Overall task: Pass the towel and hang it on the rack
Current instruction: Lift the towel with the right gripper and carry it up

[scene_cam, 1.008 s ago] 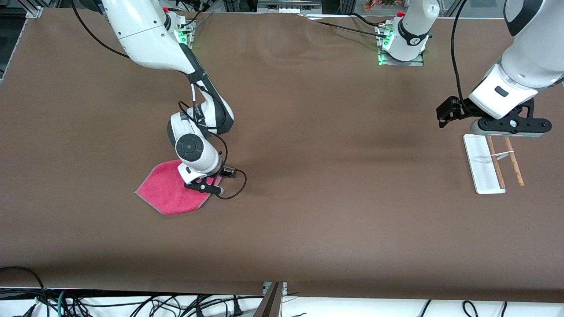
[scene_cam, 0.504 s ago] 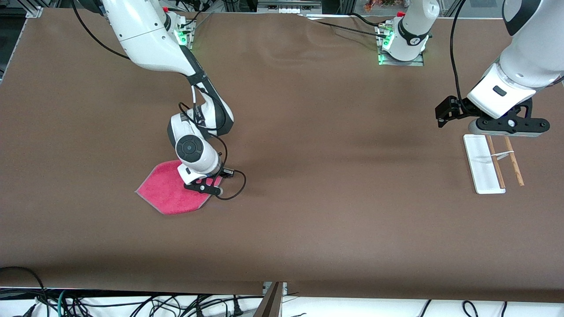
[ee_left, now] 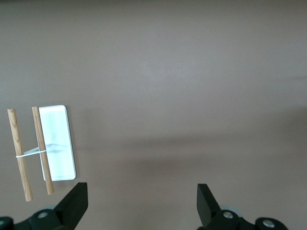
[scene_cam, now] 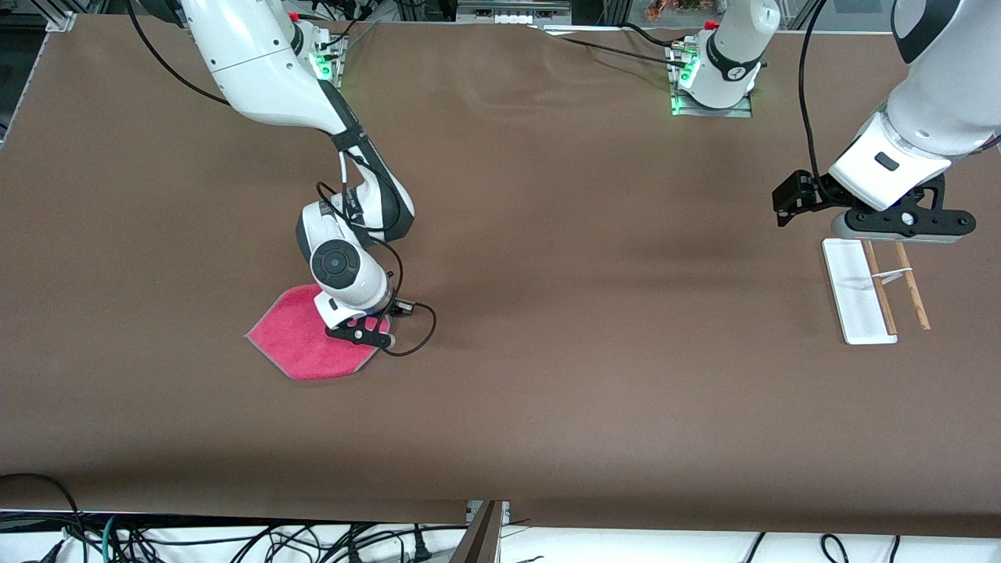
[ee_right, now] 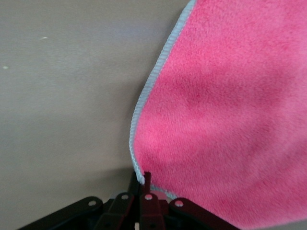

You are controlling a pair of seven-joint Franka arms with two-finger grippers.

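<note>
The pink-red towel (scene_cam: 301, 344) lies flat on the brown table toward the right arm's end. My right gripper (scene_cam: 367, 324) is down at the towel's corner and shut on its grey edge; the right wrist view shows the pinched corner at my right gripper (ee_right: 142, 179) and the pink cloth (ee_right: 225, 120) spreading away. The rack (scene_cam: 868, 289) lies at the left arm's end, white base plate with two brown rods. My left gripper (scene_cam: 899, 234) hovers over the rack's end, open and empty; the left wrist view shows its fingers (ee_left: 73, 206) apart and the rack (ee_left: 45, 148).
The brown table cloth (scene_cam: 586, 313) stretches between towel and rack. A black cable (scene_cam: 414, 332) loops beside the right gripper. The arm bases (scene_cam: 715, 78) stand along the table's edge farthest from the front camera.
The towel's corner away from the gripper has slid slightly toward my right gripper, which has barely moved in the front view. The left arm shifted slightly at first, then held.
</note>
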